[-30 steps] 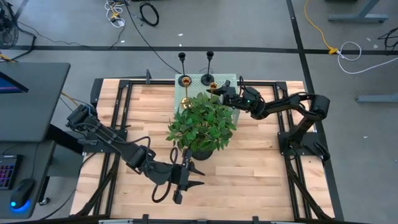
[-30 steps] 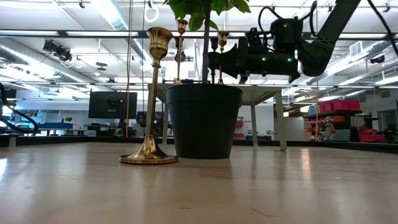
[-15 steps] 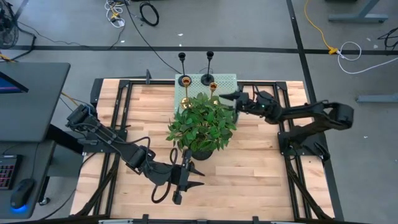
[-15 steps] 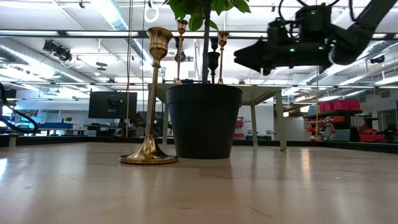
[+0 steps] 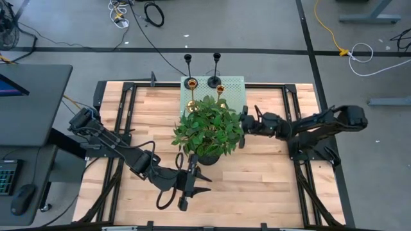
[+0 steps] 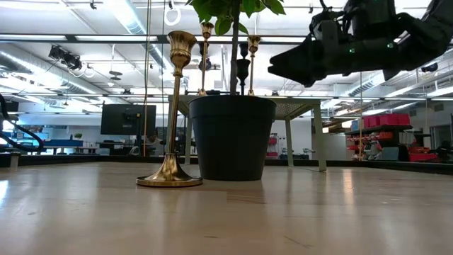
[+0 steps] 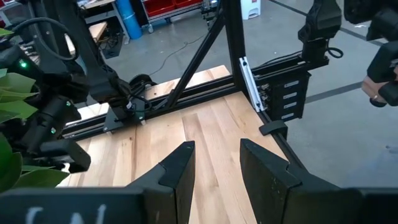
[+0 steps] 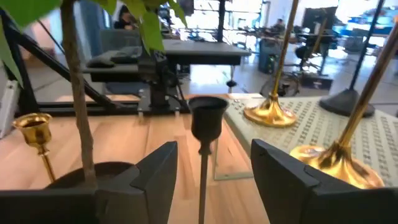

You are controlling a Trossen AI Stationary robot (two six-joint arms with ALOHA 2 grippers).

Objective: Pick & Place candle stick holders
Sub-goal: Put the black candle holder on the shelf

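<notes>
Two gold holders and two black holders stand on the green mat at the table's far edge. A third gold holder stands by its round base on the wood, left of the black plant pot. Another black holder stands upright just ahead of my right gripper, which is open, empty and raised at the plant's right side. My left gripper is open and empty near the table's front edge.
The leafy plant fills the table's middle and hides what stands under its leaves. Its thin stem rises beside the black holder. Bare wood lies to the right and left of the plant.
My right gripper has drawn back from the gold holder on the mat, swung toward the table's right and then toward its near edge, and now points at the plant from the right. The holders have stayed where they were.
</notes>
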